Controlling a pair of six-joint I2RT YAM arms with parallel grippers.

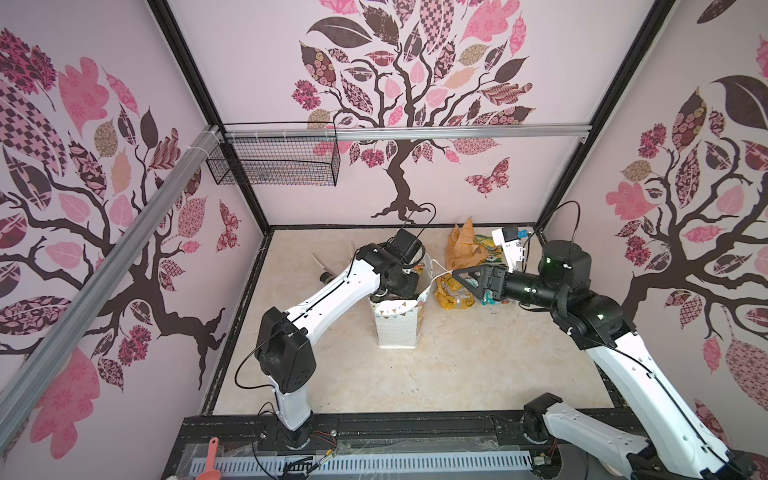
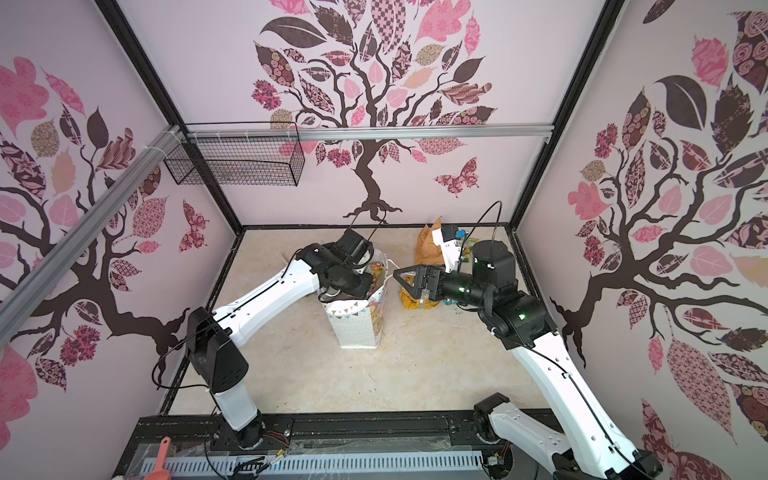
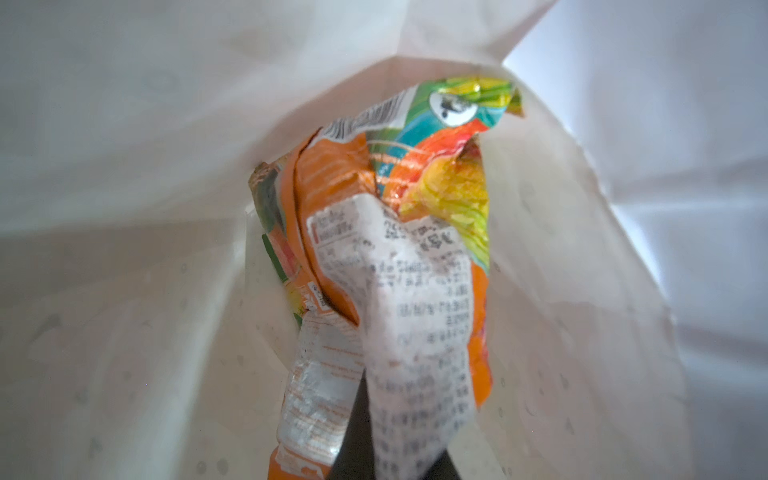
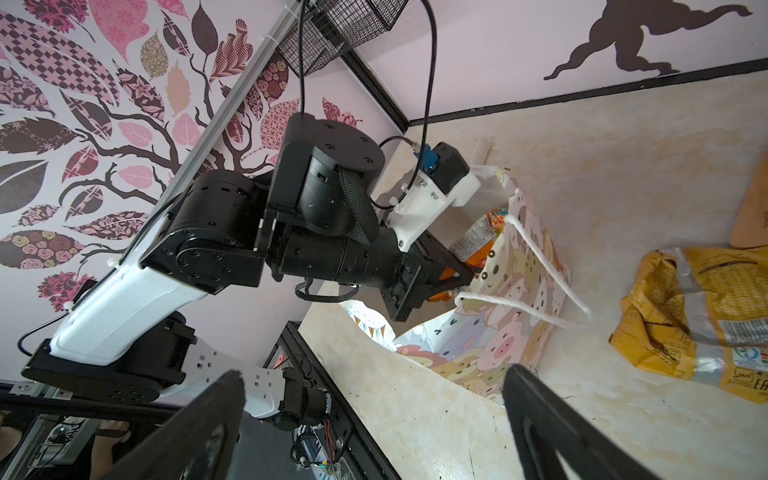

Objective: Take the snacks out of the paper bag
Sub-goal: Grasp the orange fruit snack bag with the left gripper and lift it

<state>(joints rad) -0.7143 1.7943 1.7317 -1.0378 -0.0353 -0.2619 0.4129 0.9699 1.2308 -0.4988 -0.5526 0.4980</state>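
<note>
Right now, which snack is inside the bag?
The orange packet: it alone sits inside the bag, pinched by the left gripper. The mustard packet lies outside, on the table beside the bag.

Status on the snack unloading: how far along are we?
Done: mustard-yellow packet and teal packet lie on the table beside the paper bag; green-and-yellow wrapping shows behind the tan paper.
In hand: left gripper is down in the bag, shut on the orange packet. Right gripper is open, empty, by the cord handle.
Left: lift the orange packet out; anything under it is hidden.
</note>
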